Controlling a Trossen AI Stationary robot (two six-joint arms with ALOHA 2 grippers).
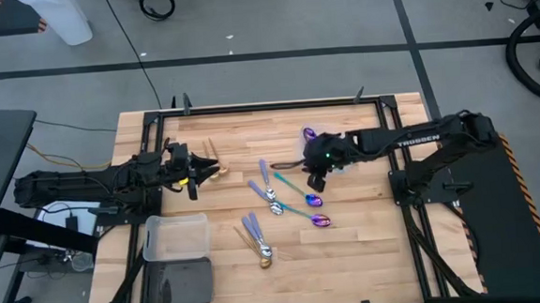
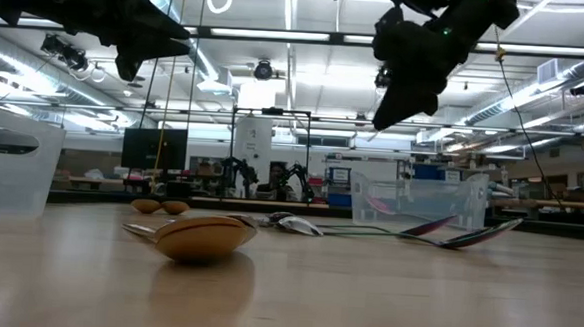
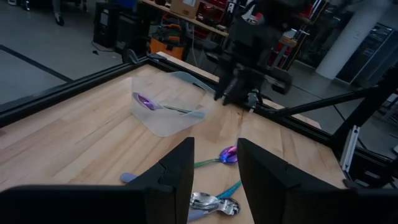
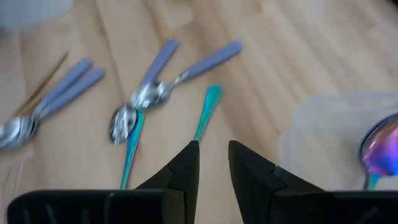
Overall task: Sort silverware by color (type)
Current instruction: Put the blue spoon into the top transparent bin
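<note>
Silverware lies scattered mid-table. Lavender-handled silver spoons (image 1: 264,177) lie beside teal-handled iridescent spoons (image 1: 313,201), and more lavender ones (image 1: 250,229) lie next to a gold spoon (image 1: 264,256) nearer the near edge. Gold pieces (image 1: 215,170) lie by the left gripper. One iridescent spoon (image 3: 154,103) rests inside a clear container (image 1: 310,138). My right gripper (image 1: 316,179) hovers open and empty above a teal handle (image 4: 208,107). My left gripper (image 1: 193,177) hangs open and empty above the table (image 1: 370,249), left of the pile.
One clear and one dark grey plastic container (image 1: 176,237) (image 1: 178,282) sit at the near-left corner. A black frame rail (image 1: 276,104) runs along the far edge. Bare wood lies right of the near-edge spoons. In the low view a gold spoon (image 2: 203,237) lies close to the camera.
</note>
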